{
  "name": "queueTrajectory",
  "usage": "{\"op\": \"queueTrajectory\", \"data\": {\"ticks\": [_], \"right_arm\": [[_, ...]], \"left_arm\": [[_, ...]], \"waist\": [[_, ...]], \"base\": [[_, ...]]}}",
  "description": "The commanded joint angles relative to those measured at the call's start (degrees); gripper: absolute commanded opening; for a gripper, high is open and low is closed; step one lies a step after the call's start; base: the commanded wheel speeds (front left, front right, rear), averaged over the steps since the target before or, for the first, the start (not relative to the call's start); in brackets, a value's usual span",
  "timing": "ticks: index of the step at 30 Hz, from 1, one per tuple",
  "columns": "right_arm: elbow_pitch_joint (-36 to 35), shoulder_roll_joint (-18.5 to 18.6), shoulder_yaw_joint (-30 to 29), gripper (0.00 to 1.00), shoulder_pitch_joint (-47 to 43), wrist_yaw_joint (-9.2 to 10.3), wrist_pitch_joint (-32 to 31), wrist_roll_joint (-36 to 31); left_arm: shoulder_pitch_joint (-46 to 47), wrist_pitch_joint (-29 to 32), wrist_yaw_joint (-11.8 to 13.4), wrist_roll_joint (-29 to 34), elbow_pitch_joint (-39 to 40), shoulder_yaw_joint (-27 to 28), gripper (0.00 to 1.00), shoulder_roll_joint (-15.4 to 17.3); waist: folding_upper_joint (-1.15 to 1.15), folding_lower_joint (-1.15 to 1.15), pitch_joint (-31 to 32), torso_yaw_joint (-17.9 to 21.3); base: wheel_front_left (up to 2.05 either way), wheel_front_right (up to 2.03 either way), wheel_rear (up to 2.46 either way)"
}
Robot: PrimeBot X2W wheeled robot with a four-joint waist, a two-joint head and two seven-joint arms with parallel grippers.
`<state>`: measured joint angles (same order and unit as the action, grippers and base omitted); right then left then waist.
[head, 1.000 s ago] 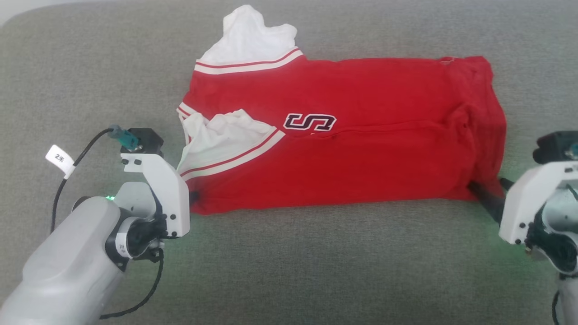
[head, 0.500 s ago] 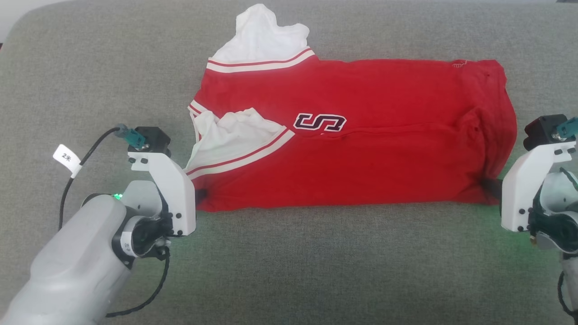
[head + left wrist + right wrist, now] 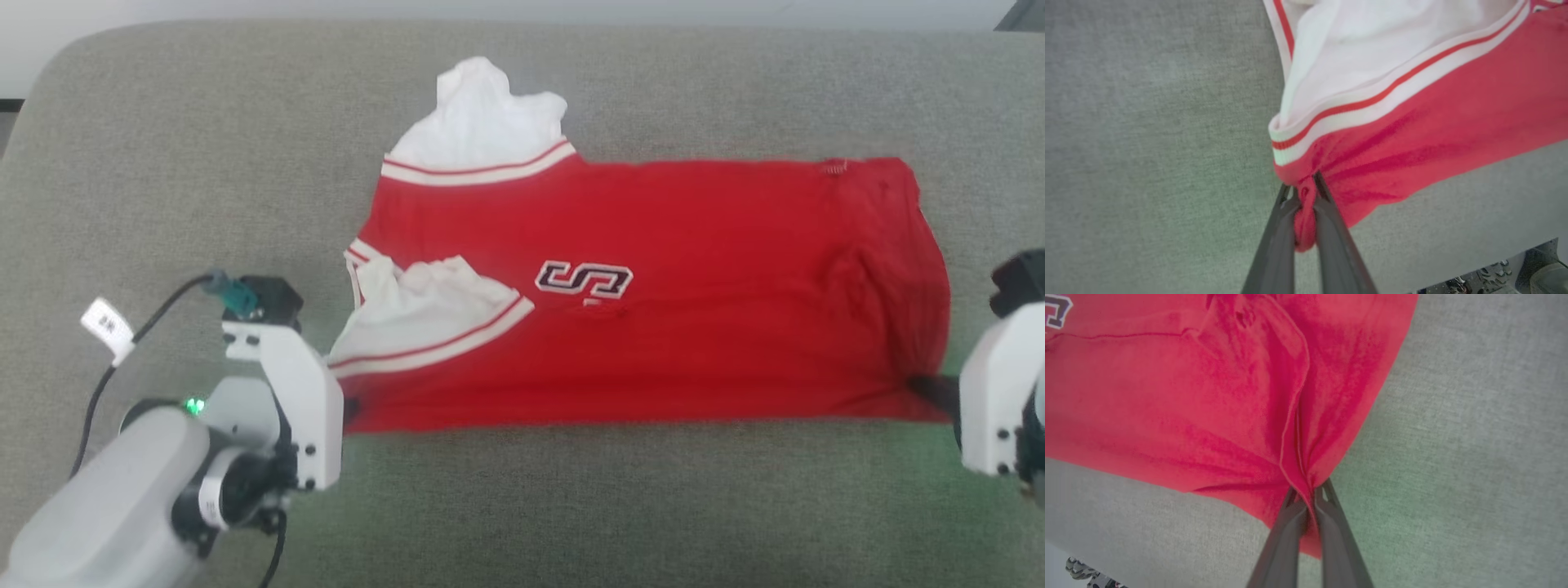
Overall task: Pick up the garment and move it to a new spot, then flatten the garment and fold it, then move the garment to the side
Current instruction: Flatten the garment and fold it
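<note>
The left gripper (image 3: 1303,185) is pinched tight on a bunched red corner of the shirt (image 3: 653,294), with a roll of cloth squeezed between its two dark fingers (image 3: 1274,245). Just beyond its tips lies the striped trim (image 3: 1372,98) of a rumpled white sleeve (image 3: 1372,45), and the red body runs off to its right. The right gripper (image 3: 1308,490) is clamped in the same way on the opposite near corner. Folds of red cloth gather into its tips and fan out ahead and to its left, where a bit of the black, white-edged print (image 3: 1055,314) shows at the far edge. Between the two grippers the shirt lies spread on a grey cushion (image 3: 571,506), its near edge drawn in a fairly straight line from one grip to the other. A second sleeve (image 3: 482,122) sticks out from the shirt's far edge, ahead of the left gripper and to its right. A dark cable (image 3: 94,408) with a white tag (image 3: 106,327) loops beside the left wrist.
</note>
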<state>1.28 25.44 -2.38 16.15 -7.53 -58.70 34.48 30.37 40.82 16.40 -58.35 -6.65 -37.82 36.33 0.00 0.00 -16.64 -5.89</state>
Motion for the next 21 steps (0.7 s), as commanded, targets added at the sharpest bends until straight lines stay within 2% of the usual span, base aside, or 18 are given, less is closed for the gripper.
{"op": "queueTrajectory", "data": {"ticks": [1,4,9,13,16,17,18,19,20,21], "right_arm": [[-1.2,0.3,-0.7,0.0,-1.5,0.08,-0.9,0.2],[-4.2,0.2,-2.3,0.0,-4.6,0.08,-2.6,0.2],[-6.4,-2.3,-4.6,0.0,-9.2,0.08,-3.8,-0.3],[-4.5,-3.7,-4.3,0.0,-10.2,0.08,-2.5,-0.7],[-2.2,-5.0,-3.3,0.0,-9.1,0.08,-0.8,-0.9],[-1.3,-5.1,-2.8,0.02,-8.7,0.08,-0.1,-1.1],[-0.5,-5.3,-2.4,0.45,-8.1,0.08,0.8,-1.3],[0.3,-5.4,-2.1,0.79,-7.8,0.08,1.3,-1.3],[1.1,-5.5,-1.5,0.98,-7.5,0.08,1.5,-1.0],[1.6,-5.5,-1.3,1.0,-7.2,0.08,2.1,-1.0]], "left_arm": [[-1.7,0.3,1.1,0.4,1.7,0.1,0.0,1.0],[-4.8,0.7,3.9,0.5,6.8,0.1,0.0,2.8],[-9.9,0.5,6.8,0.1,11.1,-0.7,0.0,4.1],[-11.9,0.0,7.0,-0.3,9.6,-1.7,0.0,2.9],[-11.8,-0.9,5.9,-0.7,7.0,-1.9,0.0,1.4],[-11.3,-1.0,5.3,-0.3,6.0,-2.2,0.04,1.2],[-10.9,-1.5,5.0,0.0,5.2,-2.2,0.5,1.0],[-10.6,-1.7,4.7,0.0,4.3,-2.1,1.0,0.7],[-10.3,-1.6,4.6,-0.3,3.7,-2.0,1.0,0.7],[-9.9,-1.3,4.6,-0.4,3.1,-1.9,1.0,0.9]], "waist": [[0.0,0.0,0.1,-0.1],[0.0,0.0,0.1,-0.2],[0.0,0.0,-0.3,-0.3],[0.0,0.0,-0.5,0.0],[0.0,0.0,-0.6,0.3],[0.0,0.0,-0.6,0.4],[0.0,0.0,-0.6,0.5],[0.0,0.0,-0.6,0.5],[0.0,0.0,-0.5,0.6],[0.0,0.0,-0.4,0.7]], "base": [[0.0,0.0,0.0],[0.0,0.0,0.0],[0.0,0.0,0.0],[0.0,0.0,0.0],[0.0,0.0,0.0],[0.0,0.0,0.0],[0.0,0.0,0.0],[0.0,0.0,0.0],[0.0,0.0,0.0],[0.0,0.0,0.0]]}}
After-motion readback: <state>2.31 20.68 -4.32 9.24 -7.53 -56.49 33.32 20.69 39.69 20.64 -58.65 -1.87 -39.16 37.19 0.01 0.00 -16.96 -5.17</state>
